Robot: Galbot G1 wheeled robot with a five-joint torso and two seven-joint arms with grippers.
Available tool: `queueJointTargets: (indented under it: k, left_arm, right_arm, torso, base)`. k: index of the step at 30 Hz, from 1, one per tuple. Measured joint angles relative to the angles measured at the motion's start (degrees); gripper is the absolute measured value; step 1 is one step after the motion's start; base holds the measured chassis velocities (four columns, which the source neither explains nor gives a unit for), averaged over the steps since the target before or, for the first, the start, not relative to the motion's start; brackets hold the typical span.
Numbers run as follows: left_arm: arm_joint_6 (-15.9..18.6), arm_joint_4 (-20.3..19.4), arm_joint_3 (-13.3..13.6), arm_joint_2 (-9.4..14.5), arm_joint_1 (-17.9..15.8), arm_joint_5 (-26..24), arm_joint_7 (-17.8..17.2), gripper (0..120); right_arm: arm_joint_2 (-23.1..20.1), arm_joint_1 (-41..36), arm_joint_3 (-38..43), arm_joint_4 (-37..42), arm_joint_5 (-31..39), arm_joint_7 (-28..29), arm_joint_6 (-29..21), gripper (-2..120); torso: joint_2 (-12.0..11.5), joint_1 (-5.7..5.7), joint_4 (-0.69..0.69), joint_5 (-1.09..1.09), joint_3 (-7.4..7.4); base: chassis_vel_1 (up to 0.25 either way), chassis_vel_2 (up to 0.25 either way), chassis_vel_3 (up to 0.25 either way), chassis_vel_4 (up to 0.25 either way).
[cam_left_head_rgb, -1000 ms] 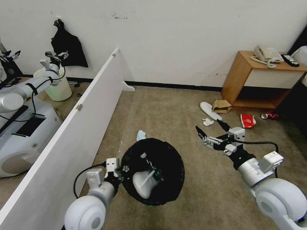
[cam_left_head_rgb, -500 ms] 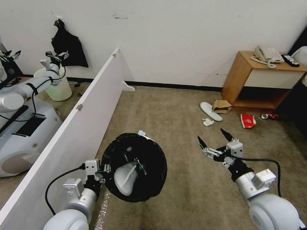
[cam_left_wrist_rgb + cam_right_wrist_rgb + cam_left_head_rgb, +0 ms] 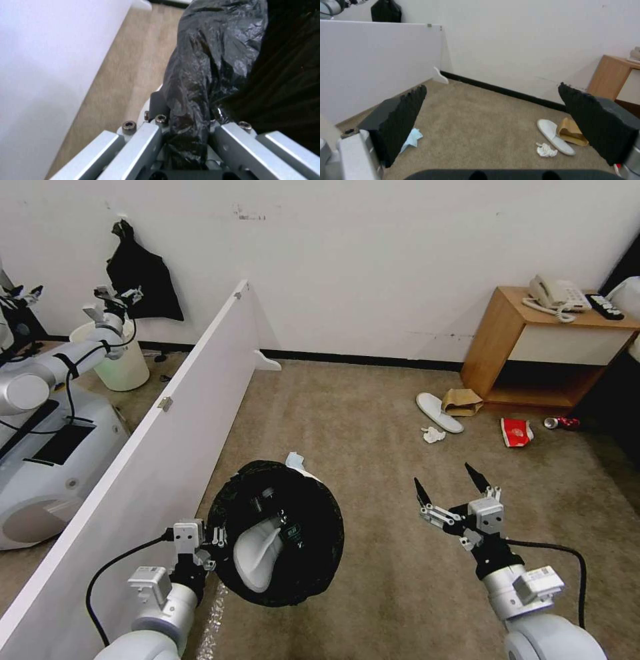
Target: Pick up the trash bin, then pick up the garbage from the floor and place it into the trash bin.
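The trash bin [image 3: 313, 570], lined with a black bag, hangs tilted beside the white board, and my left gripper [image 3: 202, 545] is shut on its rim [image 3: 188, 117]. A white slipper [image 3: 255, 555] and a bottle [image 3: 268, 495] lie inside it. My right gripper [image 3: 445, 478] hovers open over bare carpet, its black fingers [image 3: 403, 117] spread wide around nothing. The garbage on the floor beyond it is a white slipper [image 3: 440, 412], a brown paper bag [image 3: 461, 400], a white tissue [image 3: 433, 434], a red cup [image 3: 517, 432] and a red can [image 3: 562, 423]. A light-blue tissue [image 3: 293, 460] peeks out behind the bin.
A long white partition board [image 3: 167, 407] runs along my left. A wooden cabinet [image 3: 507, 340] with a phone stands at the far right wall. Beyond the board another robot [image 3: 47, 447] stands by a pale bin [image 3: 123, 367]. Open carpet lies between my arms.
My left arm has drawn the bin to the left, nearer the board. The right gripper has pulled back toward me, still open.
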Motion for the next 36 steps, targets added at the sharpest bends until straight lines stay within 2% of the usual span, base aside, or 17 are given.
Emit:
queueJointTargets:
  k: [4,6,7,8,9,11,13,36]
  left_arm:
    - [1.1,-0.7,0.0,-0.1,0.5,-0.3,-1.1,2]
    - [5.9,-3.2,-0.4,0.2,2.1,-4.6,-4.5,2]
    - [5.9,-3.2,-0.4,0.2,2.1,-4.6,-4.5,2]
    - [8.1,-4.2,-1.0,0.4,2.8,-6.7,-6.1,2]
    - [8.1,-4.2,-1.0,0.4,2.8,-6.7,-6.1,2]
    - [10.9,-5.3,-1.4,0.8,3.7,-9.2,-7.9,2]
    - [11.7,-5.6,-1.5,1.0,4.1,-9.3,-8.2,2]
    - [9.5,-3.9,0.1,-0.4,2.8,-4.6,-6.8,2]
  right_arm:
    - [0.8,-0.9,0.4,0.0,-0.8,-0.5,0.8,100]
    - [1.2,-1.3,0.7,0.3,-1.2,-0.8,1.4,100]
    - [1.2,-1.3,0.7,0.3,-1.2,-0.8,1.4,100]
    - [1.1,-1.0,0.7,0.3,-1.0,-0.8,1.4,100]
    - [1.1,-1.0,0.7,0.3,-1.0,-0.8,1.4,100]
    - [1.0,-0.8,0.6,0.3,-0.8,-0.7,1.4,100]
    - [1.1,-0.8,0.5,0.3,-0.8,-0.6,1.3,100]
    - [3.9,-2.5,0.2,0.7,-4.1,-0.5,2.7,100]
  torso:
    - [0.0,0.0,0.0,0.01,0.0]
    - [0.0,0.0,0.0,0.01,0.0]
    - [0.0,0.0,0.0,0.01,0.0]
    - [0.0,0.0,0.01,0.01,0.0]
    - [0.0,0.0,0.01,0.01,0.0]
    - [0.0,0.0,0.01,0.01,0.0]
    - [0.0,0.0,0.01,0.01,0.0]
    - [0.0,0.0,0.0,0.01,0.0]
  base:
    - [0.0,0.0,0.0,0.0]
    - [0.0,0.0,0.0,0.0]
    - [0.0,0.0,0.0,0.0]
    - [0.0,0.0,0.0,0.0]
    - [0.0,0.0,0.0,0.0]
    - [0.0,0.0,0.0,0.0]
    - [0.0,0.0,0.0,0.0]
    - [0.0,0.0,0.0,0.0]
